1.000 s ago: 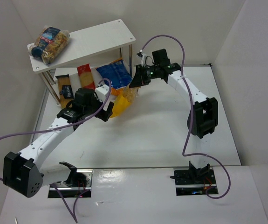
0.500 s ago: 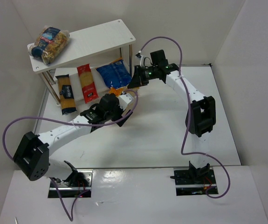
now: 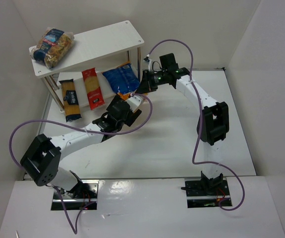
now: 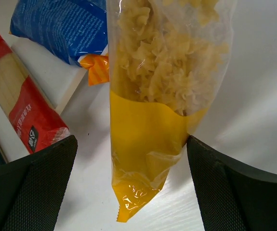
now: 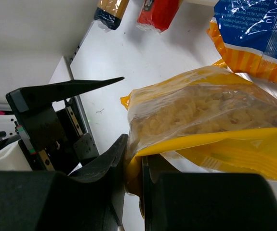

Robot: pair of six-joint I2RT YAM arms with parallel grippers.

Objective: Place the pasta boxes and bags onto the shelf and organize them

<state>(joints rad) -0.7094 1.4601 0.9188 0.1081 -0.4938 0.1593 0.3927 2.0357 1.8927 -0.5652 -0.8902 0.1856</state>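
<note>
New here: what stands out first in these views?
The large yellow bag, pinched in the shut right pincer, is framed by the wide-open left pincer, beside the shelf. A clear bag lies on its top board; a tan box, red packet and blue-and-orange bag line the lower one.

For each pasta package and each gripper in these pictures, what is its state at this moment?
large yellow bag: hanging, pinched at one end by the right gripper
right gripper: shut on the large yellow bag
left gripper: open, jaws either side of the bag
blue-and-orange bag: lying on the lower board of the shelf
slim red packet: lying on the lower board
slim tan box: lying on the lower board
clear bag with dark-blue label: lying on the top board
</note>
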